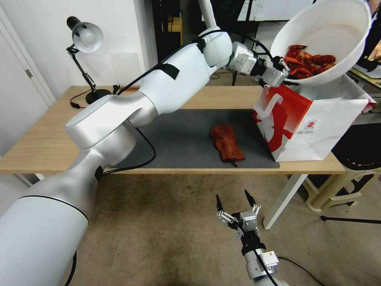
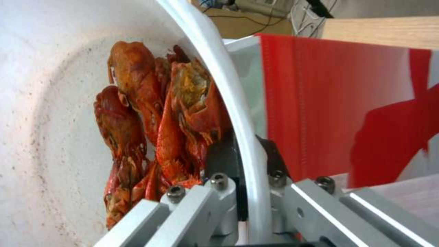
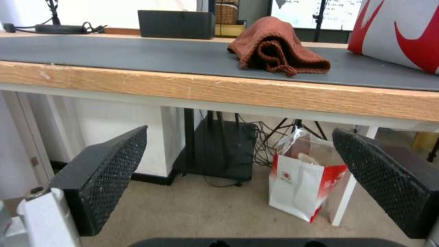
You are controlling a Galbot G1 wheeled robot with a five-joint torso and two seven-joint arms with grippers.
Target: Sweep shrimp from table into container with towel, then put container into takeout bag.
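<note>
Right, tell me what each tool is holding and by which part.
The left tool grips the container by its rim, one finger inside and one outside, with the shrimp in it. The right tool hangs open below the table, holding nothing.

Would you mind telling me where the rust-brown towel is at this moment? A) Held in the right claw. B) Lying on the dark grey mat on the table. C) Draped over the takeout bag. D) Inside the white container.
B: the towel lies crumpled on the grey mat, while the open right claw hangs below the table edge.
</note>
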